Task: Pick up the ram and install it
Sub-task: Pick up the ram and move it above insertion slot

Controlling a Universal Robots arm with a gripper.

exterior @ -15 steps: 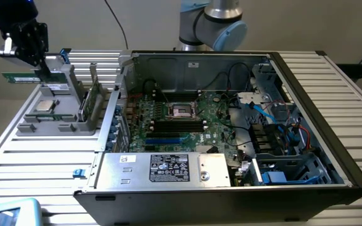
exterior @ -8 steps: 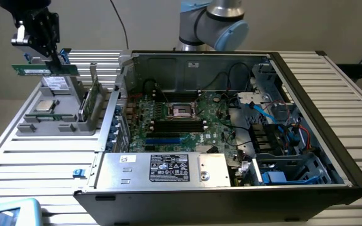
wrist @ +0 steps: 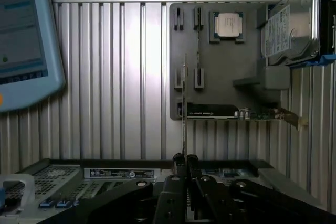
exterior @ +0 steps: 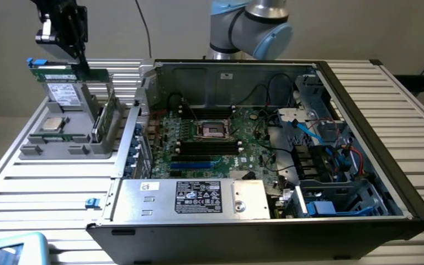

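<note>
My gripper (exterior: 84,67) hangs above the grey parts holder (exterior: 42,149) at the exterior view's upper left, shut on the ram (exterior: 97,74), a slim green stick held level just over the holder. In the wrist view the fingertips (wrist: 185,160) pinch the ram (wrist: 185,103), which shows edge-on as a thin line. The open computer case (exterior: 359,110) lies to the exterior view's right. Its motherboard (exterior: 197,160) carries the black memory slots (exterior: 208,146) near the middle.
The holder (wrist: 184,40) also carries a silver processor chip (wrist: 228,24), a grey drive with blue tabs (wrist: 291,24) and a long green card (wrist: 231,112). A tablet (wrist: 26,40) lies on the slatted table (wrist: 121,77). The power supply box (exterior: 197,197) fills the case's near side.
</note>
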